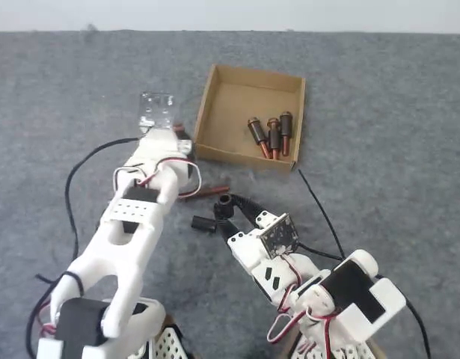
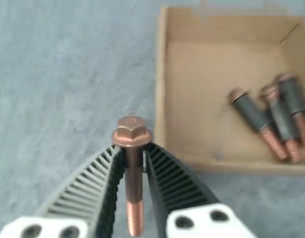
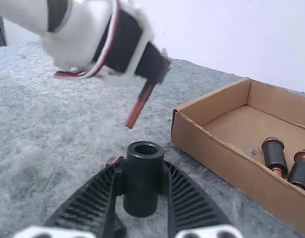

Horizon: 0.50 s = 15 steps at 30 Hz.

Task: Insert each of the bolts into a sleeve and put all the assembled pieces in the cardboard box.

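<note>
The left gripper (image 2: 133, 151) has its ribbed black fingers nearly closed, pinching a copper bolt (image 2: 132, 133) just under its hex head, with the threaded shank running back between them. From overhead, this left gripper (image 1: 181, 134) sits just beside the left wall of the cardboard box (image 1: 203, 112), outside it and over the grey carpet (image 1: 379, 112).

The right gripper (image 3: 142, 178) is nearly closed on a black sleeve (image 3: 144, 153) and grips it by the sides. The sleeve stands upright with its open bore facing up. A small copper-coloured bit (image 3: 114, 160) peeks out behind one finger; I can't tell what it is. In the high view the right gripper (image 1: 228, 206) is in front of the box, well short of it. A second sleeve (image 1: 203, 223) lies on its side just beside it.

Just past the held sleeve, a loose bolt (image 1: 211, 192) appears to lie on the carpet. One end is tucked under the left arm's red wiring, and from the right wrist the left gripper's bolt (image 3: 140, 106) slants out from below the arm's black motor.

Three assembled pieces (image 1: 273, 136) lie side by side in the box's right half, copper ends toward the near wall. The box is plain brown card. The circuit board (image 1: 280, 233) on the right wrist carries marks too small to read.
</note>
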Motion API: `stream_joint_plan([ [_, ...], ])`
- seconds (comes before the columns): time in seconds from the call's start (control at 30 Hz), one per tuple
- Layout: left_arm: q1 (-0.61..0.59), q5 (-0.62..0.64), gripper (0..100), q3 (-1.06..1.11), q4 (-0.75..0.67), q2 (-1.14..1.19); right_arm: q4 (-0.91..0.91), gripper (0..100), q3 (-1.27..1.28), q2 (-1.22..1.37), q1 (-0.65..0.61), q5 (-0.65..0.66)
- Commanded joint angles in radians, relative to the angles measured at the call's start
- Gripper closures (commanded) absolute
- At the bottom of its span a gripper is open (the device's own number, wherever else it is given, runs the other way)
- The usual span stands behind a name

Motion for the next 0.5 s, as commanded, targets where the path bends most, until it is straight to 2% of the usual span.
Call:
stream_joint_plan([
  [0.0, 0.054, -0.003, 99, -0.015, -0.063, -0.061, -0.027, 99.2, 0.014, -0.001, -0.01, 0.014],
  [0.13, 0.114, 0.003, 99, 0.015, -0.06, -0.164, -0.027, 99.2, 0.012, -0.001, -0.01, 0.014],
  [0.23, 0.166, 0.091, 99, 0.056, -0.052, -0.308, -0.027, 99.2, 0.011, -0.004, -0.01, 0.014],
  [0.33, 0.206, 0.196, 99, 0.068, 0.026, -0.433, -0.027, 99.2, 0.011, -0.007, -0.01, 0.014],
  [0.47, 0.21, 0.206, 99, 0.07, 0.15, -0.555, -0.027, 99.2, 0.015, -0.008, -0.01, 0.014],
])
